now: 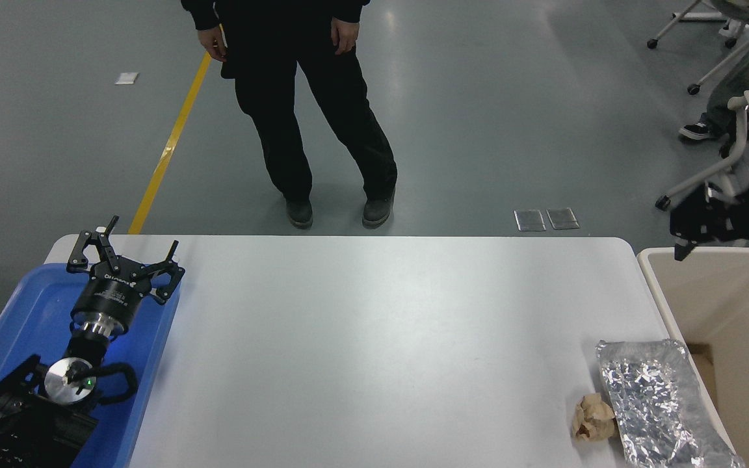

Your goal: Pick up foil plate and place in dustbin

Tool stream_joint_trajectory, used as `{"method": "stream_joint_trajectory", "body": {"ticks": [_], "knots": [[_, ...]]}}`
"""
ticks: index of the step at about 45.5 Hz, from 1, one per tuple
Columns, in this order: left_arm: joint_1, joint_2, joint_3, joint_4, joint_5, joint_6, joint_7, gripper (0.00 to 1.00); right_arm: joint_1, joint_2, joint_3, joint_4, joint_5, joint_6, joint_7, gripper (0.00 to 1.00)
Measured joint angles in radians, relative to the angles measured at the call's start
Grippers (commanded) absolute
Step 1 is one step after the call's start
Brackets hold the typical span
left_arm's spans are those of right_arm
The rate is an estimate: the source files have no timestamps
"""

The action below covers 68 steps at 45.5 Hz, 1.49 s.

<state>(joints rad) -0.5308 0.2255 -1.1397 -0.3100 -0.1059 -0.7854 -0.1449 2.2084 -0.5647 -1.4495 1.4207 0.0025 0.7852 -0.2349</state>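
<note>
Your foil plate (657, 403) lies at the table's (374, 338) near right corner, its right rim against the dustbin's (664, 305) wall and hanging a little over the table edge. A tan paper wad (592, 418) touches its left side. Your right gripper (729, 253) sits at the picture's right edge above the dustbin's far rim, fingers spread, holding nothing. Your left gripper (126, 253) is parked over the blue tray (17, 312), fingers apart too. A person (309, 110) stands beyond the far edge.

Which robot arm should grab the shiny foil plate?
The right gripper. It hangs open above the dustbin, on the foil plate's side. The left gripper sits far across, over the blue tray.
</note>
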Motion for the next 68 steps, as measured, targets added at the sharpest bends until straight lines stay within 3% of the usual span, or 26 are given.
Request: {"method": "stream_joint_trajectory", "body": {"ticks": [10, 16, 31, 39, 44, 50, 55, 68], "knots": [[0.000, 0.000, 0.000, 0.000, 0.000, 0.000, 0.000, 0.99, -0.210, -0.049, 0.016, -0.011, -0.030, -0.175, 0.002, 0.99], [0.000, 0.000, 0.000, 0.000, 0.000, 0.000, 0.000, 0.99, -0.330, -0.059, 0.054, -0.015, -0.070, -0.314, 0.003, 0.89], [0.000, 0.000, 0.000, 0.000, 0.000, 0.000, 0.001, 0.99, -0.651, -0.066, 0.221, -0.083, -0.331, -0.624, 0.007, 0.85], [0.000, 0.000, 0.000, 0.000, 0.000, 0.000, 0.000, 0.99, -0.807, -0.059, 0.324, -0.162, -0.433, -0.684, 0.009, 0.84], [0.000, 0.000, 0.000, 0.000, 0.000, 0.000, 0.000, 0.99, -0.888, -0.034, 0.388, -0.214, -0.464, -0.702, 0.010, 0.72], [0.000, 0.000, 0.000, 0.000, 0.000, 0.000, 0.000, 0.99, -0.953, -0.013, 0.440, -0.258, -0.487, -0.716, 0.011, 0.70], [-0.001, 0.000, 0.000, 0.000, 0.000, 0.000, 0.000, 0.99, -0.984, -0.001, 0.464, -0.283, -0.497, -0.721, 0.011, 0.61], [-0.001, 0.000, 0.000, 0.000, 0.000, 0.000, 0.000, 0.99, -1.027, 0.017, 0.490, -0.328, -0.509, -0.729, 0.010, 0.59]]}}
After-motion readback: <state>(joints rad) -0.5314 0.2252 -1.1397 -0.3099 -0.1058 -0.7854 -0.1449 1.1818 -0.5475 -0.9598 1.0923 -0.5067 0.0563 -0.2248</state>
